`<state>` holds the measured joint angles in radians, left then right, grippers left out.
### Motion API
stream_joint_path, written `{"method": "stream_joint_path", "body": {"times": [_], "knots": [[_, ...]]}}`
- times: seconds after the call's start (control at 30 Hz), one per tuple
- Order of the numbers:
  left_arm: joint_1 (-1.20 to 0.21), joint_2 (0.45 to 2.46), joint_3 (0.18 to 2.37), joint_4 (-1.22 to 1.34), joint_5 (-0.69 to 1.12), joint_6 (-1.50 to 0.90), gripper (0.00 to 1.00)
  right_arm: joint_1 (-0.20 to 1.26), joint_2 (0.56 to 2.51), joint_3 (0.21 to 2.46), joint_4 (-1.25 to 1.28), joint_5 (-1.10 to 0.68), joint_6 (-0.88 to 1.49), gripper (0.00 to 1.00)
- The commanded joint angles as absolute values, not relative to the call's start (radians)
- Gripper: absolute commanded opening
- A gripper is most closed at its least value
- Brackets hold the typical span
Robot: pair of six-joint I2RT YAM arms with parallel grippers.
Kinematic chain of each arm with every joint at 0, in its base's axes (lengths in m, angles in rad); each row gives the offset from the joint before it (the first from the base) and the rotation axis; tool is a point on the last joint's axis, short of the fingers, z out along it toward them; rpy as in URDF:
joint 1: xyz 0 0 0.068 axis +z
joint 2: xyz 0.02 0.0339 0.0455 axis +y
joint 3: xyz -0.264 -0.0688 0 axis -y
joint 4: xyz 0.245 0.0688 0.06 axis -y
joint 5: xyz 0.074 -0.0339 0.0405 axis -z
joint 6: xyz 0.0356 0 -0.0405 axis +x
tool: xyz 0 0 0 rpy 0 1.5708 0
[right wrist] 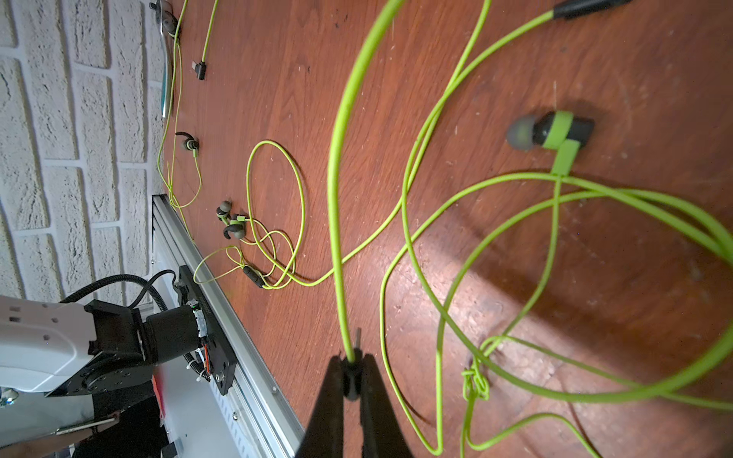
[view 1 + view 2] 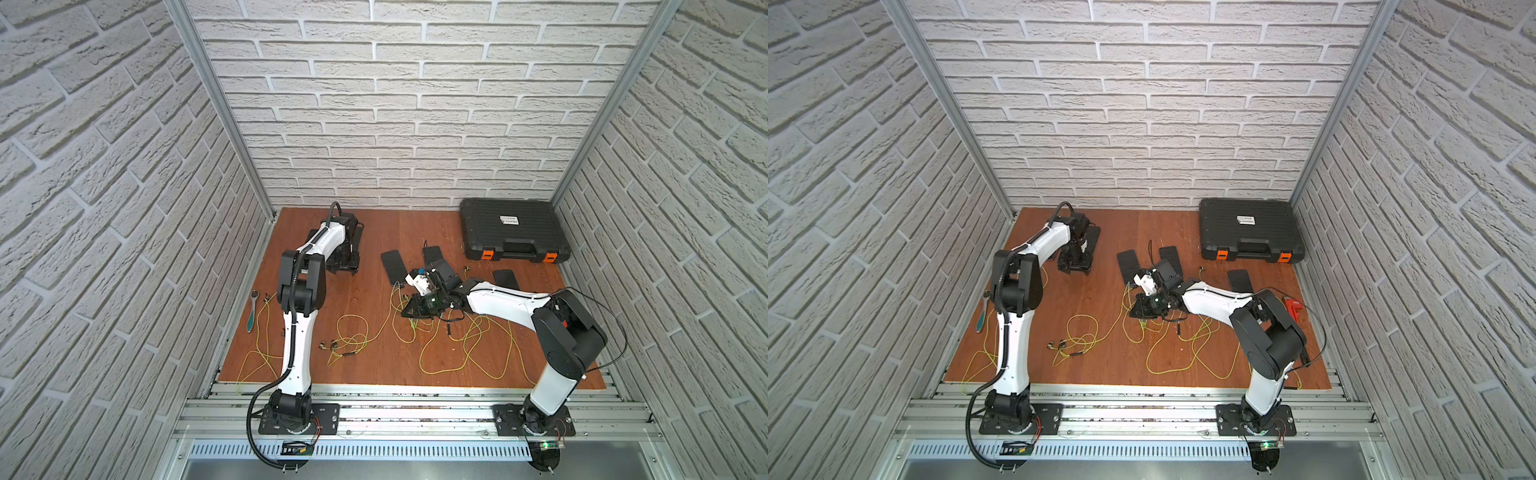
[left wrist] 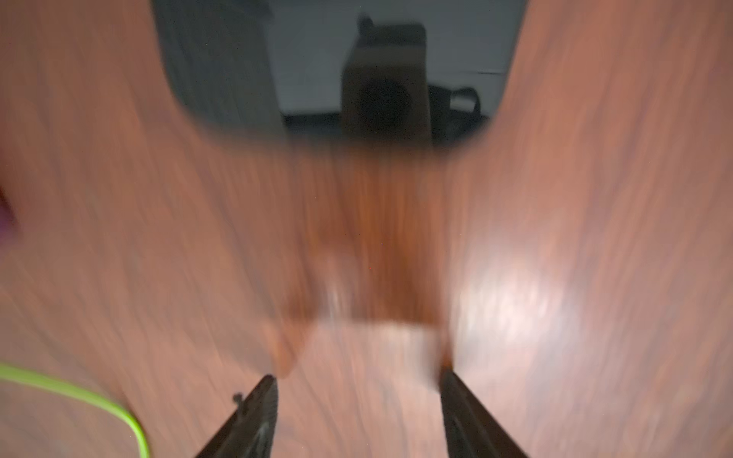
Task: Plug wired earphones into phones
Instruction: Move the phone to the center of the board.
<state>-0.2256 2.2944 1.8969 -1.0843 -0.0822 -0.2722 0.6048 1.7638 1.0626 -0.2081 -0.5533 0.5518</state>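
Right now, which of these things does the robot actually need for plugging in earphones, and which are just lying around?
Needed: black phones; yellow-green earphones.
Lying about: ribbed black case; teal-handled tool; red tool.

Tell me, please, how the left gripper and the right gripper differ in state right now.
The left gripper stands open and empty; the right gripper is shut on an earphone plug. The left gripper faces bare tabletop short of a phone; the right gripper hangs over loose yellow-green cords. Both are dark and tapered.
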Motion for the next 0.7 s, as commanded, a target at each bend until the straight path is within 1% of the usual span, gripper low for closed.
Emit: {"method": "stream_joint_path", "body": {"times": [0.0,0.03,0.1,0.13,0.23,0.4,0.47,0.53,0.67], "knots": [[-0.238,2.229,1.837,-1.069,-0.083,-0.301,0.77,0.606,1.776,1.096,-0.218,-0.571,0.519,0.06],[-0.237,2.220,1.845,-1.067,-0.094,-0.292,0.80,0.606,1.776,1.100,-0.224,-0.571,0.516,0.06],[-0.228,2.227,1.901,-1.051,-0.128,-0.265,0.95,0.606,1.778,1.104,-0.229,-0.571,0.511,0.06],[-0.223,2.247,1.944,-1.048,-0.135,-0.255,0.98,0.606,1.776,1.104,-0.229,-0.571,0.511,0.06],[-0.193,2.370,2.136,-1.063,-0.144,-0.241,0.98,0.606,1.774,1.098,-0.227,-0.566,0.515,0.06],[-0.170,2.661,2.583,-1.232,-0.135,-0.201,0.98,0.606,1.748,1.062,-0.197,-0.545,0.541,0.06],[-0.170,2.728,2.677,-1.263,-0.128,-0.183,0.98,0.606,1.743,1.052,-0.188,-0.540,0.551,0.06],[-0.168,2.741,2.670,-1.246,-0.111,-0.172,0.98,0.606,1.741,1.045,-0.184,-0.539,0.556,0.06],[-0.168,2.702,2.550,-1.178,-0.075,-0.169,0.98,0.606,1.739,1.044,-0.185,-0.536,0.553,0.06]]}}
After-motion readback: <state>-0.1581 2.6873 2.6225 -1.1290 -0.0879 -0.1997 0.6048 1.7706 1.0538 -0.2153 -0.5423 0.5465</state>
